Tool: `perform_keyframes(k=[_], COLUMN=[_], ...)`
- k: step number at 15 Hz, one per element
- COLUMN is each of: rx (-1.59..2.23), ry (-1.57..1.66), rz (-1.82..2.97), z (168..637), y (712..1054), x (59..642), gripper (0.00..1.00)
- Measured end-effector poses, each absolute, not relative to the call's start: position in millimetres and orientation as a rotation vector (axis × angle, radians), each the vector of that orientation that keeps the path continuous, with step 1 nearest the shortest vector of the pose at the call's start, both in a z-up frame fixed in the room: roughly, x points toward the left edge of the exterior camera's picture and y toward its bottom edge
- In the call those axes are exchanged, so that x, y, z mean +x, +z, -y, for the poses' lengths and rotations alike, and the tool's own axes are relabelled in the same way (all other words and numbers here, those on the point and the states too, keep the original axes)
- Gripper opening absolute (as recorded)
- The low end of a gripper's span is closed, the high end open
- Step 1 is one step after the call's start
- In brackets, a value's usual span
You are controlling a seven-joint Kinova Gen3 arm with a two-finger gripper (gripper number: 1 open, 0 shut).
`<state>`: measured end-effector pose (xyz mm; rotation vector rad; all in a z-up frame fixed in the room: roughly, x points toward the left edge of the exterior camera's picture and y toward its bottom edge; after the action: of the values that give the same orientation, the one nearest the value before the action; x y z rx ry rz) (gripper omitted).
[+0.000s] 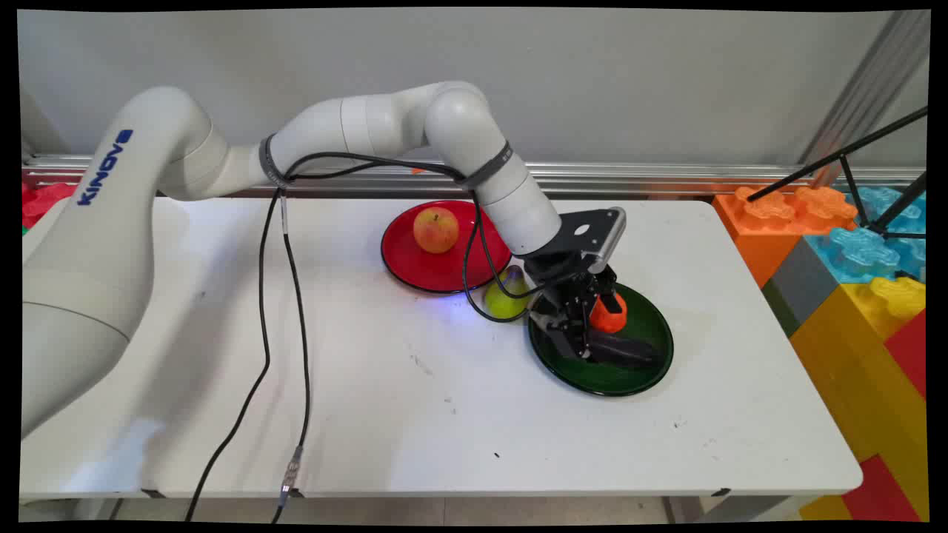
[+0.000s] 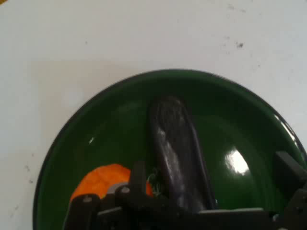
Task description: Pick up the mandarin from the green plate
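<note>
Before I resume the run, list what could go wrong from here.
1. The open gripper sits low in the green plate, straddling the dark piece; closing may knock the orange piece beside it or tip the plate.
2. A black cable loops by the yellow-green pear and could roll it.

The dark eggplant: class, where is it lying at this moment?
In the main view the eggplant lies inside the green plate right of the table's middle, beside an orange fruit, right under the gripper.
</note>
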<state>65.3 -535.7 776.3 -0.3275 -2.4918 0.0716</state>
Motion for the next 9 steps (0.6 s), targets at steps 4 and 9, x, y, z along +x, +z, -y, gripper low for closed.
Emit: perform_keyframes(k=[4, 9], rx=[-0.299, -0.129], ry=[0.073, 0.100], rz=[2.480, 2.468], z=[536, 545], y=[781, 791], x=[63, 63], gripper=[1.00, 1.00])
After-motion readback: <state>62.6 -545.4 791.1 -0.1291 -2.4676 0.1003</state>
